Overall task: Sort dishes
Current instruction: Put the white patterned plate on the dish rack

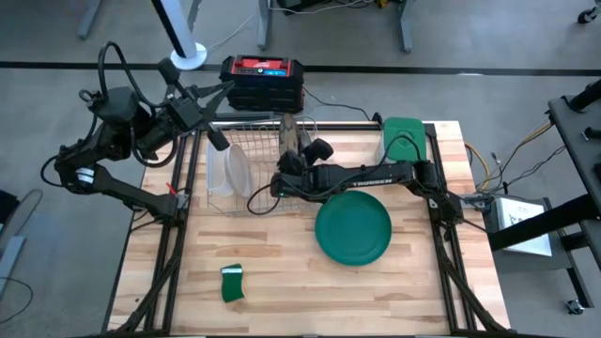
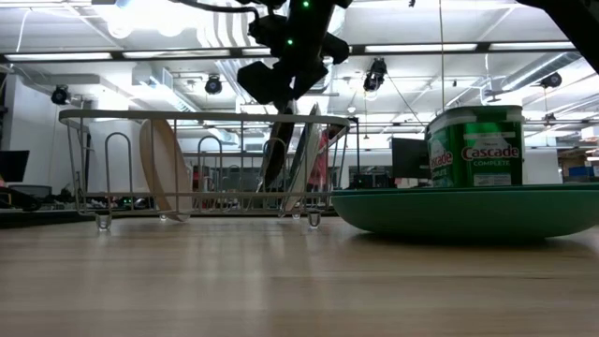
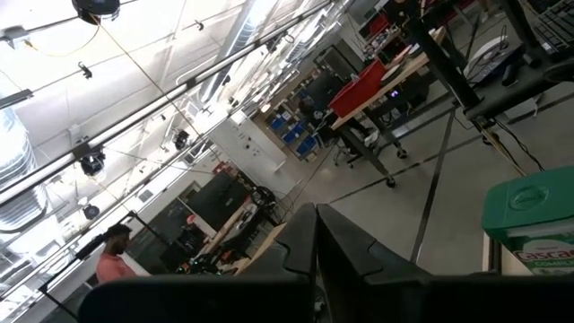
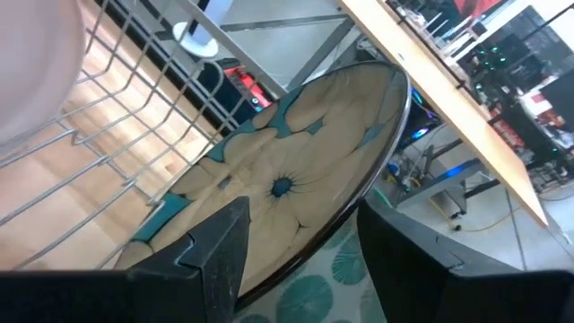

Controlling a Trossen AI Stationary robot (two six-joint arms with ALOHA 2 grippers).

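**Right claw astride a patterned plate in the rack**

We see the right claw (image 4: 296, 260) open astride a patterned plate (image 4: 296, 179) on edge, its rim between the fingers, leaning in the wire rack (image 1: 258, 164). A whitish plate (image 1: 237, 169) stands upright just beside it. A dark green plate (image 1: 352, 227) lies flat on the surface (image 1: 282, 282) nearby. The canister (image 2: 475, 148) reads "Cascade Complete". The left claw (image 3: 314, 260), clenched empty, is off the surface.

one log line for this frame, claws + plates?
right claw: astride flower-patterned plate in wire rack | left claw: shut, off table's left | whitish plate: racked | green plate: flat on table
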